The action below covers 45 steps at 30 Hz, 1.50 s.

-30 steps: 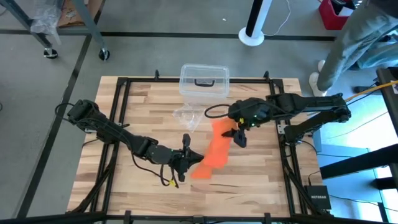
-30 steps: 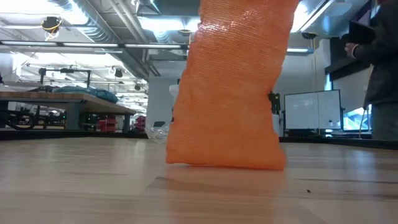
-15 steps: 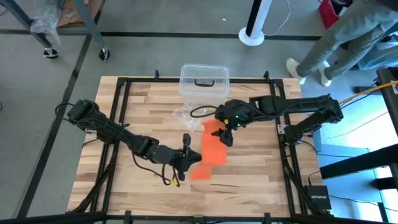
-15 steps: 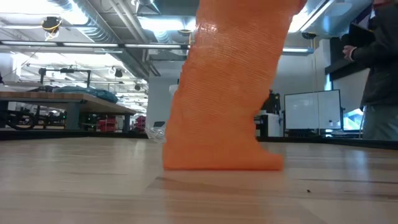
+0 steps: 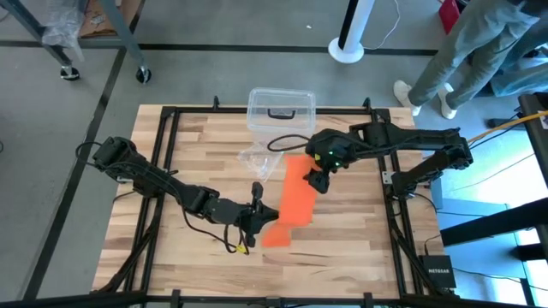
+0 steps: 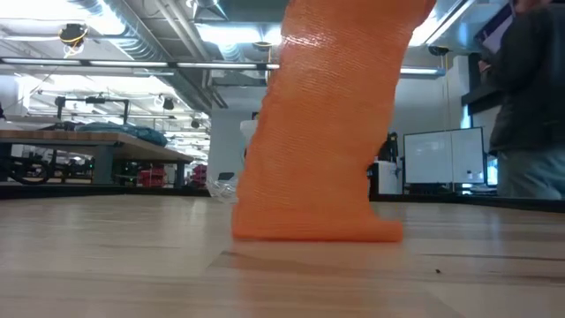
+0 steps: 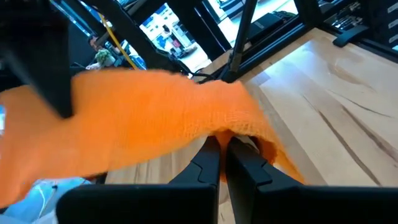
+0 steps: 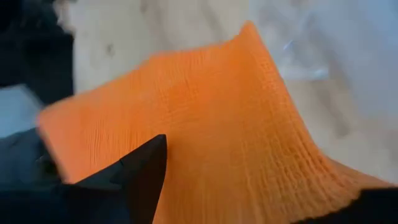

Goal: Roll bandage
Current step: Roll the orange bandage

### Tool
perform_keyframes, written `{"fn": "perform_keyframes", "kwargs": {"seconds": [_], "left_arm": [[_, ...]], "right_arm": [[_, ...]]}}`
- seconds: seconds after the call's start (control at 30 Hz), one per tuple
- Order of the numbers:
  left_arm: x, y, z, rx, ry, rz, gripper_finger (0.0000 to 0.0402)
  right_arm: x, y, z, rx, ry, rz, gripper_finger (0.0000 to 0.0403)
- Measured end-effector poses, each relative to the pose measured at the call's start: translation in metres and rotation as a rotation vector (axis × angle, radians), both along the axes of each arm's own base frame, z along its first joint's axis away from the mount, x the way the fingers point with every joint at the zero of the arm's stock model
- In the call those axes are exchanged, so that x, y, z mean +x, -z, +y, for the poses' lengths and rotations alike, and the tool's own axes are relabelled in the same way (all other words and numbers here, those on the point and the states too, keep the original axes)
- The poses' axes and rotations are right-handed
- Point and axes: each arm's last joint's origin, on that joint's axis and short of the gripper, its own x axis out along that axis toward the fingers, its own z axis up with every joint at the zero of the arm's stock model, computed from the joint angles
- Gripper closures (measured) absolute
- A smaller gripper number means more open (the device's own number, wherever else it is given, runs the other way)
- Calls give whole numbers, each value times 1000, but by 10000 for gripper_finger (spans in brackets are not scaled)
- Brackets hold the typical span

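bandage (image 5: 294, 199) hung as an orange strip from the left gripper above the tabletop (image 5: 205, 137) | left gripper (image 5: 253, 224) clamped on its near end | right gripper (image 5: 316, 180) part open beside it | clear box (image 5: 281, 111) behind | "NETGEAR" legible on the black box at the right

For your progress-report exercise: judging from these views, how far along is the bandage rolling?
Early stage. Done: the left claw has hold of the bandage, shut on its near end above the table, the right claw part open beside it. In hand: the strip hangs down from the left claw, with no turns wound. Left: all the rolling into a cylinder. The clear box sits untouched behind.
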Motion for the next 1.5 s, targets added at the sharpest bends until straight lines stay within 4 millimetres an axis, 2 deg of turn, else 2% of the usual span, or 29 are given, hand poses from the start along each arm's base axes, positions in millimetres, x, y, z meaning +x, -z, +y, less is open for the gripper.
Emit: {"fn": "perform_keyframes", "kwargs": {"seconds": [0.07, 0.13, 0.27, 0.33, 0.5, 0.57, 0.7, 0.8, 0.9, 0.97, 1.03, 1.17, 1.23, 1.4, 1.5], "left_arm": [[0, 0, 0, 1, 2, 0, 396], [0, 0, 0, 0, 2, 0, 395], [1, 0, 2, -2, -6, -2, 395], [1, 0, 2, -4, -8, -2, 395], [1, 0, 2, -4, -4, -1, 394], [1, 0, 2, -4, -3, -2, 394], [1, 0, 2, -4, -10, -4, 394], [1, 0, 2, -3, -10, -3, 394], [1, 0, 2, -4, -3, 0, 394], [1, 0, 2, -3, -2, 1, 394], [1, 0, 2, -3, -4, 1, 394], [1, 0, 2, -15, -13, -1, 394], [1, 0, 2, -17, -14, -2, 394], [3, 0, 6, -81, -32, -5, 394], [7, 2, 16, -196, -35, 9, 394]], "right_arm": [[0, 0, 6, 74, -62, 6, 134], [0, -1, 12, 64, -81, -7, 134], [4, -7, 11, -130, 48, -107, 134], [5, -11, 9, -170, 86, -144, 134], [-2, -4, 16, 79, -98, -31, 134], [-3, -5, 14, 27, -40, -35, 134], [2, -12, 10, -202, 200, -150, 134], [9, -15, 13, -184, 125, -209, 134], [5, -11, 20, -19, -52, -144, 134], [0, -7, 22, 39, -107, -72, 134], [-1, -5, 20, -28, -52, -55, 134], [2, -5, 13, -279, 187, -94, 134], [3, -4, 12, -334, 208, -90, 134], [4, 10, 18, -179, 29, -24, 134], [4, 17, 19, -184, 32, -2, 134]]}}
